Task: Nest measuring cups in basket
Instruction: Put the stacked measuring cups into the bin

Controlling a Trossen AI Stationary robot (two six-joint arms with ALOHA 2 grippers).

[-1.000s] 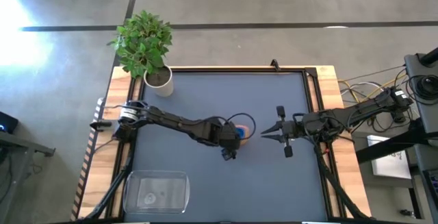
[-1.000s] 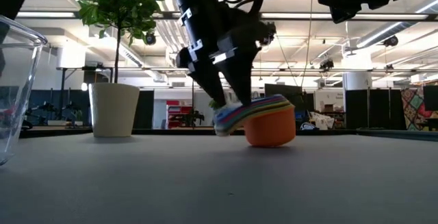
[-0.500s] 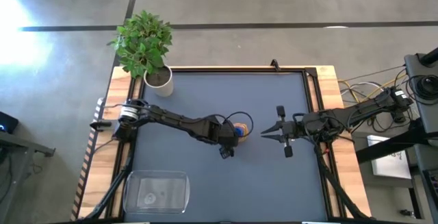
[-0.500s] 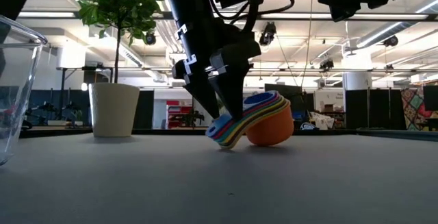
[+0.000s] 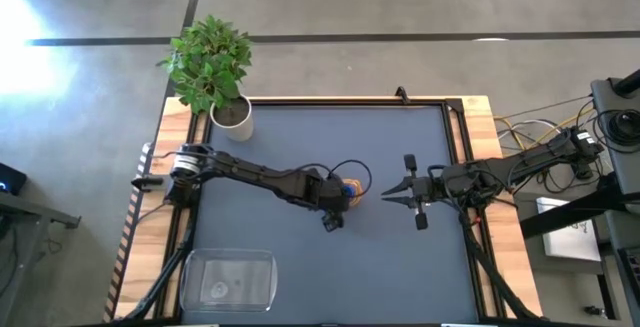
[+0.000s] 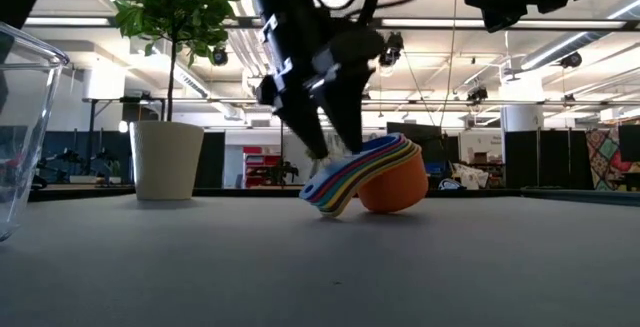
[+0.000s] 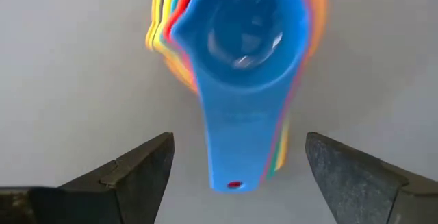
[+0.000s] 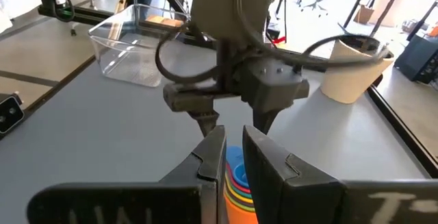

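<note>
Measuring cups (image 7: 250, 53), nested in one stack, blue innermost and orange outermost, resting tilted on the table near its centre, the fanned flat handles angled down to the surface. Basket (image 5: 228, 278), clear rectangular tray with rounded corners, standing well apart at the table's near-left corner.

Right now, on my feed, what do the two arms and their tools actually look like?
Both arms are dark, slim and jointed. The left arm has a silver collar near its base and a thin black cable looping above its wrist. Its tool has two dark grey wedge-shaped fingers. The right arm is equally dark, with cables trailing off its base; its tool tapers to two narrow fingers.
</note>
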